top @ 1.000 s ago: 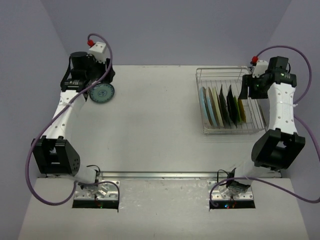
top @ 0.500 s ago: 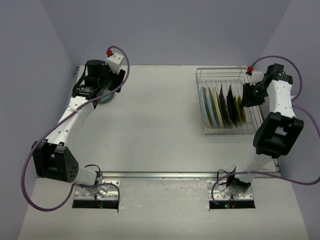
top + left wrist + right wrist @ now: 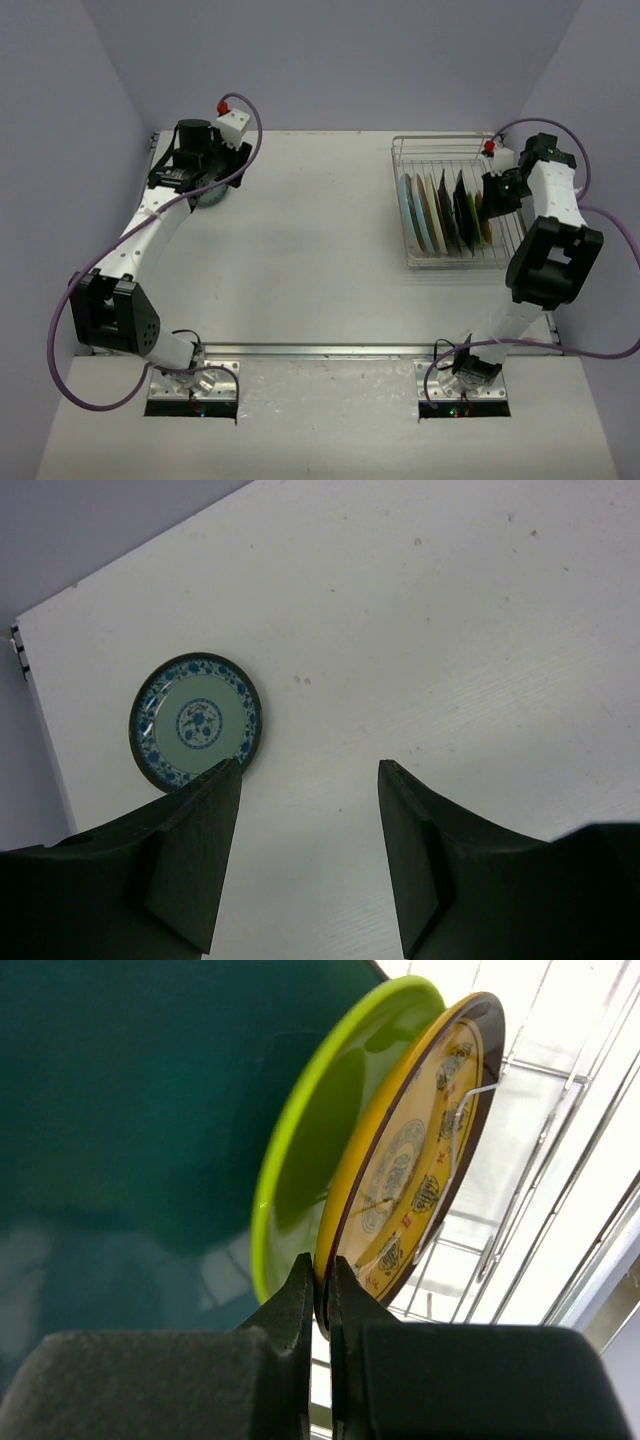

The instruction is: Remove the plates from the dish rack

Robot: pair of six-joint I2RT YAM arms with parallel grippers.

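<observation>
The dish rack [image 3: 440,141] stands at the far right of the table, with several plates [image 3: 428,212] upright in its slots. My right gripper [image 3: 492,196] is at the rack's right end. In the right wrist view it [image 3: 324,1265] is shut on the lower rim of a yellow, brown-edged patterned plate [image 3: 420,1180]. A lime-green plate [image 3: 305,1150] and a dark teal plate [image 3: 130,1110] stand just behind that one. A blue-patterned plate [image 3: 196,723] lies flat at the table's far left. My left gripper [image 3: 308,770] hangs open above the table beside it, holding nothing.
The rack's wire wall [image 3: 560,1160] runs close on the right of the gripped plate. The blue-patterned plate [image 3: 211,198] lies near the table's back left edge, partly under the left wrist. Purple cables loop around both arms.
My right gripper has moved in and shut on the yellow plate's rim. The left arm has swung over the blue-patterned plate on the table, staying open.
</observation>
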